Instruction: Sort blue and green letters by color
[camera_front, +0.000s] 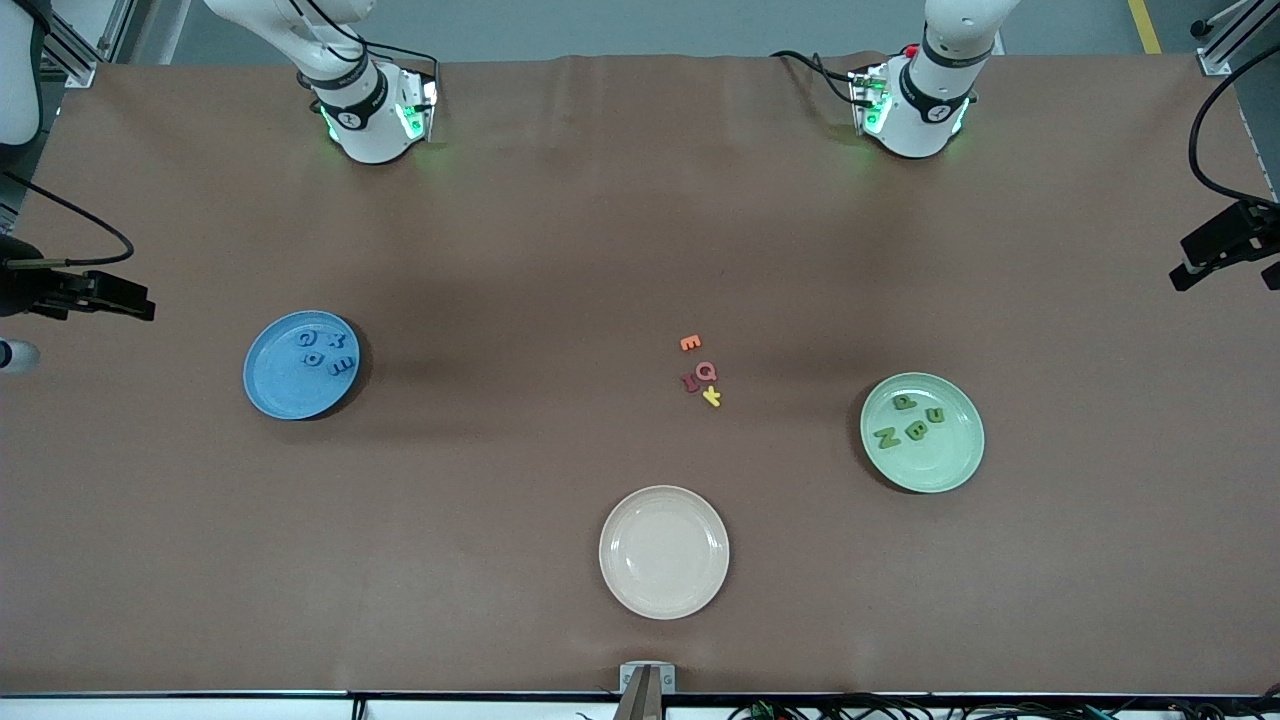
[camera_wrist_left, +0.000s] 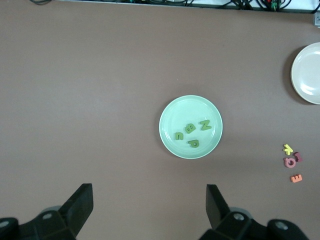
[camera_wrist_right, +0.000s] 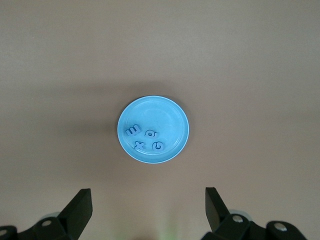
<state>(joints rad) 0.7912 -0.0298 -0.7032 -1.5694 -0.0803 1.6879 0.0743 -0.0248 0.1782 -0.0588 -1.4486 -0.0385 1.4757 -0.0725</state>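
Several blue letters (camera_front: 322, 352) lie on a blue plate (camera_front: 285, 385) toward the right arm's end of the table. Several green letters (camera_front: 912, 420) lie on a pale green plate (camera_front: 935, 465) toward the left arm's end. My left gripper (camera_wrist_left: 148, 195) is open and empty, high over the bare table, with the green plate (camera_wrist_left: 182, 112) and its letters (camera_wrist_left: 191, 131) in its view. My right gripper (camera_wrist_right: 147, 197) is open and empty, high over the table, with the blue plate (camera_wrist_right: 155, 112) and its letters (camera_wrist_right: 145, 139) in its view. Both hands show in the front view.
A cream plate (camera_front: 664, 551) stands near the front edge, mid-table. An orange E (camera_front: 690, 343), a pink Q (camera_front: 706, 371), a dark red letter (camera_front: 690, 381) and a yellow letter (camera_front: 712, 397) lie together on the brown table between the coloured plates.
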